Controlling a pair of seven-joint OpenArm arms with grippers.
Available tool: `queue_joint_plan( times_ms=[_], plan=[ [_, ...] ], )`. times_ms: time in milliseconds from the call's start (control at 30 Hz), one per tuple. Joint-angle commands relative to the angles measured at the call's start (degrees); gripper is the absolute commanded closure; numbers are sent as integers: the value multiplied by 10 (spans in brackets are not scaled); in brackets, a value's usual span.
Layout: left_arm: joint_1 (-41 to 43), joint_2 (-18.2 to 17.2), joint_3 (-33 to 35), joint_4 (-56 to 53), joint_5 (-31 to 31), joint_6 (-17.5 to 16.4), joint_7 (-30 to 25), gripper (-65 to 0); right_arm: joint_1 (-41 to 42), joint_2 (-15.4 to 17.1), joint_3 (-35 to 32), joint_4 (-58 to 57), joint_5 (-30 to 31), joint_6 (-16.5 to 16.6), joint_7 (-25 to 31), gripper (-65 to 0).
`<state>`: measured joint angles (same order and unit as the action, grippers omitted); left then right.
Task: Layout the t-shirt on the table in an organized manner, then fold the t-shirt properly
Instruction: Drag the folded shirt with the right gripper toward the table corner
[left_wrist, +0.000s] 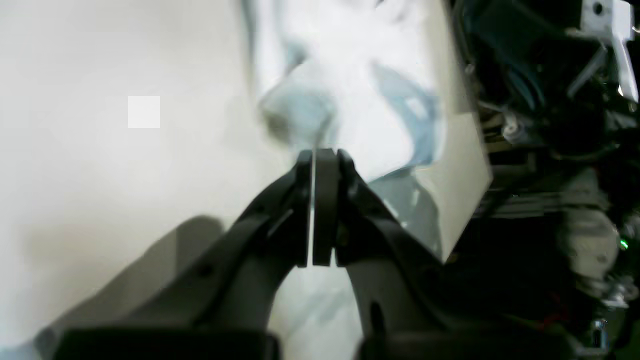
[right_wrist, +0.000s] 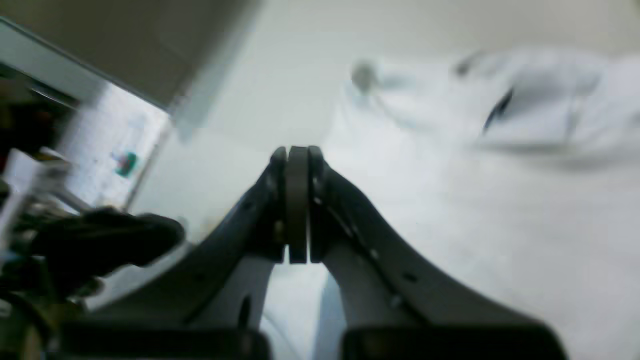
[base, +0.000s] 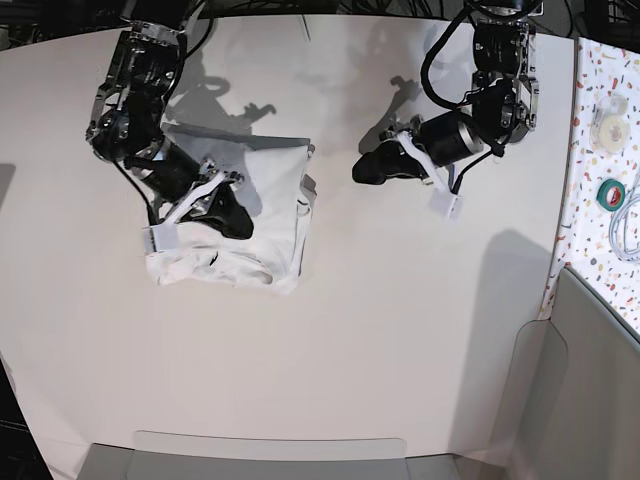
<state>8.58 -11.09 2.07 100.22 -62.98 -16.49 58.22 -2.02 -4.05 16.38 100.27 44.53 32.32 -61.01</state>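
- The soft, wrinkled white cloth t-shirt (base: 235, 215) is seen in the base view as a rumpled, roughly rectangular bundle on the left part of the large matte off-white table (base: 330, 350); greyish hems are shown among its folds in the left wrist view (left_wrist: 350, 90); it is spread pale and blurred to the right in the right wrist view (right_wrist: 475, 175).
- The black right gripper (base: 238, 226) is held over the middle of the t-shirt in the base view; in the right wrist view its jaws (right_wrist: 297, 155) are pressed flat together with nothing between them; whether the cloth is touched cannot be told.
- The black left gripper (base: 360, 172) is held over bare table just beside the t-shirt's right edge, apart from the cloth; in the left wrist view its jaws (left_wrist: 320, 155) are closed to a hairline slit and nothing is held.
- A narrow speckled strip (base: 600, 200) is seen along the table's right edge; tape rolls (base: 608, 120) are laid on it.
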Motion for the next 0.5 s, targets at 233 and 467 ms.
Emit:
queue_joint_plan(
  times_ms=[233, 467],
  plan=[
    [5, -1, -6, 9, -15, -7, -15, -9, -41, 15, 1, 10, -195, 3, 13, 0],
    [15, 1, -5, 10, -15, -7, -15, -9, -37, 132, 3, -41, -256, 6, 13, 0]
  ],
)
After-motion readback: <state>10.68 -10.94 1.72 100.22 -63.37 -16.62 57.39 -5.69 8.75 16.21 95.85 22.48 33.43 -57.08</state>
